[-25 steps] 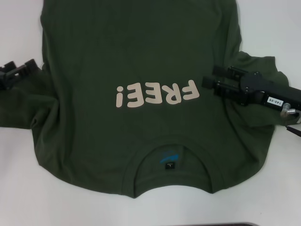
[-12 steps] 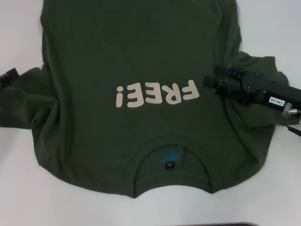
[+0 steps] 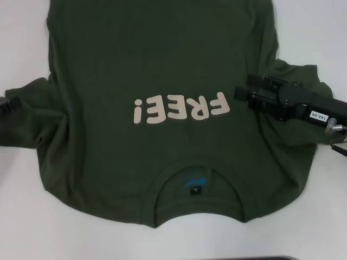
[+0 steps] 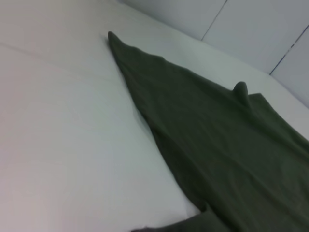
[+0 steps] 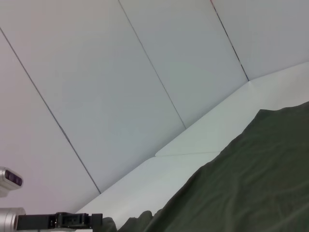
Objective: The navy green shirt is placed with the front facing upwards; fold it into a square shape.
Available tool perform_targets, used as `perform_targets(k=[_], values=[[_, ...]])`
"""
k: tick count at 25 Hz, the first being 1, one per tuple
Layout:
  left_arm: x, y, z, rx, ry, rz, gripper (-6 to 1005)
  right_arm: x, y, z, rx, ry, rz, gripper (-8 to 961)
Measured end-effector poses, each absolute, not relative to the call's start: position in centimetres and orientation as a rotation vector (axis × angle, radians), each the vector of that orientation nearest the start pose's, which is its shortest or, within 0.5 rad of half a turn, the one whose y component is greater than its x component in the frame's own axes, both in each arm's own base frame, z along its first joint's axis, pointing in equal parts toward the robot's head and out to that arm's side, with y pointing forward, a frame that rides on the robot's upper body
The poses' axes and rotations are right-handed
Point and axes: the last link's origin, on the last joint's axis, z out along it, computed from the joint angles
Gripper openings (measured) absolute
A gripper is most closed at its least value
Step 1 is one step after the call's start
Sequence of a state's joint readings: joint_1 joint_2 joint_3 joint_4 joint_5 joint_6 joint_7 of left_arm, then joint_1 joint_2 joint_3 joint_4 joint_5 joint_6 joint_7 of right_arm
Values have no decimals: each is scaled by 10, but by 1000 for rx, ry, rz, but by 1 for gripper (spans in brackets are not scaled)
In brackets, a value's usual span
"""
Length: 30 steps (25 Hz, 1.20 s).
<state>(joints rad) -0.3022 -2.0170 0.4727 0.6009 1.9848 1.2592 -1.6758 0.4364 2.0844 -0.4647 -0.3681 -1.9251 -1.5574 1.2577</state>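
At the far left edge of the head view, the left claw is showing only as a dark sliver beside the shirt's left sleeve; I cannot tell its state. The shirt is lying spread face up across the white worktop, cream letters showing, collar nearest the robot. The right claw is hovering over the right sleeve, fingers widely parted, holding nothing.
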Motion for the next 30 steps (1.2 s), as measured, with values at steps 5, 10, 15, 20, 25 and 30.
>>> perform_targets(k=[5, 10, 15, 20, 25, 30], values=[[-394, 287, 54, -2012, -1377, -563, 896, 301, 287, -21, -2423, 950, 1022, 726], [-392, 288, 53, -2048, -1398, -523, 895, 301, 287, -21, -2422, 952, 1023, 726], [-387, 289, 53, -2088, -1393, -521, 894, 301, 287, -21, -2426, 951, 1023, 727], [-385, 290, 53, -2101, -1389, -527, 893, 301, 287, -21, -2428, 950, 1022, 727], [-386, 290, 52, -2100, -1395, -512, 877, 301, 286, -21, -2425, 953, 1025, 727], [-388, 290, 52, -2088, -1424, -495, 745, 302, 285, -21, -2423, 955, 1027, 727]])
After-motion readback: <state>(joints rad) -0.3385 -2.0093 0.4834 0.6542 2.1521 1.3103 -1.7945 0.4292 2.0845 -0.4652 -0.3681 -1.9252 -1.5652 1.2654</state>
